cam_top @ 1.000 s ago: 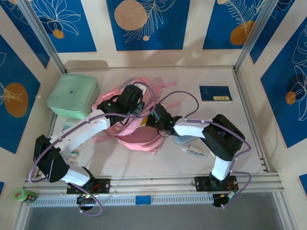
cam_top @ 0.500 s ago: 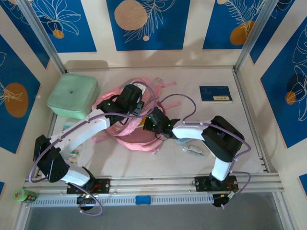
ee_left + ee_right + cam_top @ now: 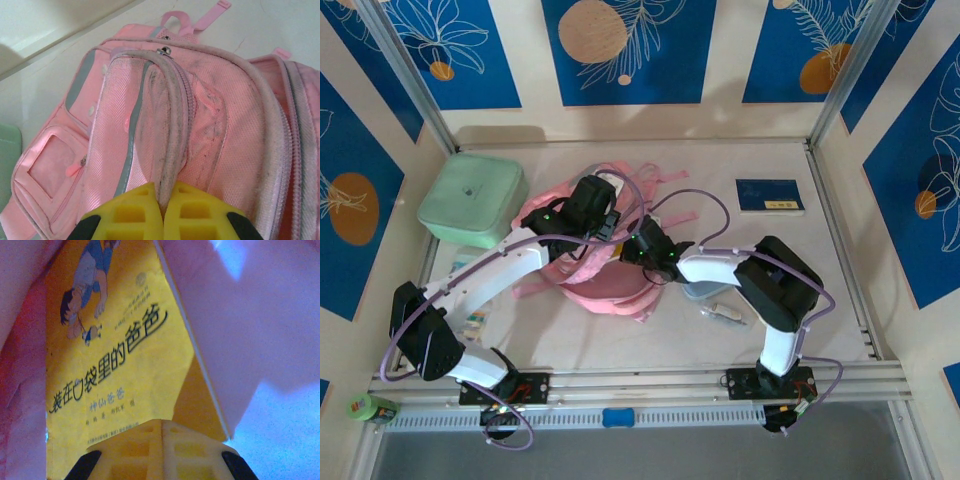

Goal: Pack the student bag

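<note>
Two robot arms reach from the near edge of a pale table (image 3: 650,345) toward its middle. There the student bag (image 3: 610,290), a soft pink backpack, lies in a heap beneath both wrists. It sits to the right of a mint-green lidded box (image 3: 473,200) and well apart from a dark blue booklet (image 3: 770,194) near the far right corner. A small grey-blue case (image 3: 703,293) lies just right of the bag, partly under the right arm. In the left wrist view, the left gripper (image 3: 163,202) has its yellow fingers pressed together on the bag's grey-smudged zipper rim, which runs down between them. Below it lie the pink front panels and a small see-through pocket. In the right wrist view, the right gripper (image 3: 162,432) has its yellow fingers closed flat against each other. It sits at the lower edge of a yellow book (image 3: 120,365) with a cartoon boy and Chinese lettering on its cover. Pink fabric surrounds the book on both sides. Whether those fingers actually pinch the book cannot be told.
</note>
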